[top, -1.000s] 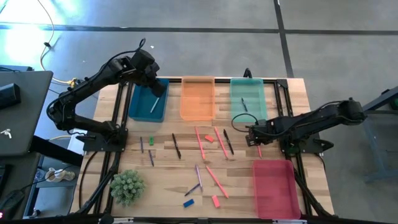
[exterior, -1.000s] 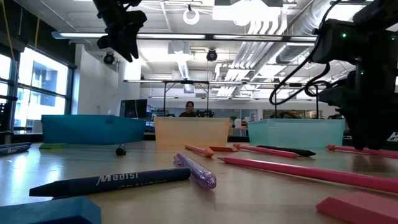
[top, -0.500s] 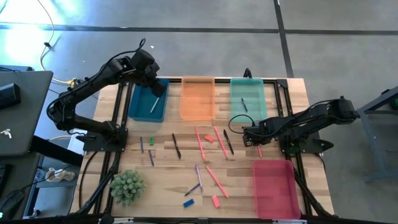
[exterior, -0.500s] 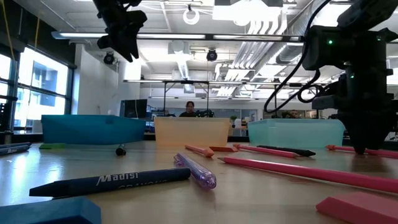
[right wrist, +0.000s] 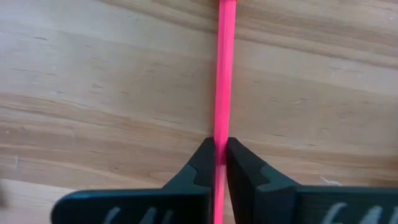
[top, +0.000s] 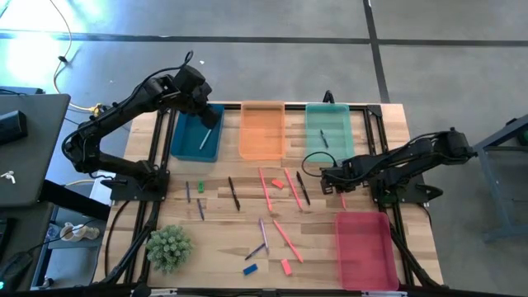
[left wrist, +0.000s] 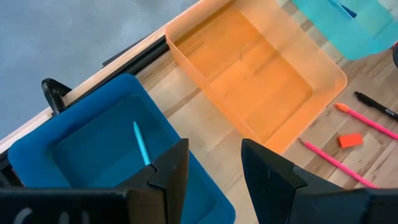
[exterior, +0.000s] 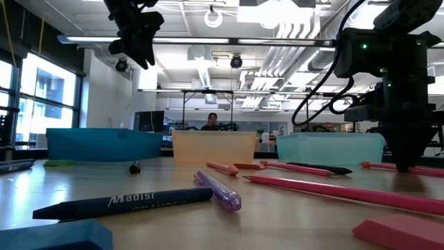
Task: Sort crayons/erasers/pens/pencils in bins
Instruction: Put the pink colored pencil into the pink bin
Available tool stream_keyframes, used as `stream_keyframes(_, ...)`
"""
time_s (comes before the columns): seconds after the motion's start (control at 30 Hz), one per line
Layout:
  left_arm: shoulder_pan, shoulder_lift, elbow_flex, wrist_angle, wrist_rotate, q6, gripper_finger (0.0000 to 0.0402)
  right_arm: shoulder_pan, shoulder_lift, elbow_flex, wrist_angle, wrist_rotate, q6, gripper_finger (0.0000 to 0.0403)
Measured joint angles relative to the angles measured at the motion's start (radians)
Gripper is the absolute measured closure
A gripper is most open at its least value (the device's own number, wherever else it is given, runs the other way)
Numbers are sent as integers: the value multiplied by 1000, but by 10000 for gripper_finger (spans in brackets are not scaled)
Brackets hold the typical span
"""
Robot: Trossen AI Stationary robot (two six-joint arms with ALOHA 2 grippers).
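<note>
Right wrist view: we have the right gripper [right wrist: 221, 152] down at the desk [right wrist: 93, 93], fingers pinched tight on a thin pink stick [right wrist: 223, 74] that lies flat on the wood and runs straight out ahead between the fingers.

High view puts that right gripper [top: 341, 188] low over the desk between the teal bin [top: 328, 130] and the pink bin [top: 365, 249], nearer the teal one, just beside a black pen [top: 303, 188].

Our left gripper [top: 208, 115] hangs above the far end of the blue bin [top: 196, 139]. Left wrist view shows its fingers [left wrist: 171, 171] parted with nothing between them, and a light blue stick [left wrist: 142, 144] lying inside the blue bin. The orange bin [top: 262, 130] sits between the blue and teal ones along the far edge; a dark stick [top: 324, 139] lies in the teal bin.

Erasers are all on the desk, none in a bin: green eraser [top: 200, 187] near the blue bin, red eraser [top: 278, 184] among the pink sticks mid-desk, blue eraser [top: 250, 269] and a second red eraser [top: 285, 266] near the front edge. Small potted plant [top: 168, 246] at the front left corner.
</note>
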Motion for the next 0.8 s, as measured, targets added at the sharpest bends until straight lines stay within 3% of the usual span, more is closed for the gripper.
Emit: stream_keyframes(0.8, 0, 0, 0, 1, 0, 18, 264, 71, 6, 45, -4, 42, -151, 402)
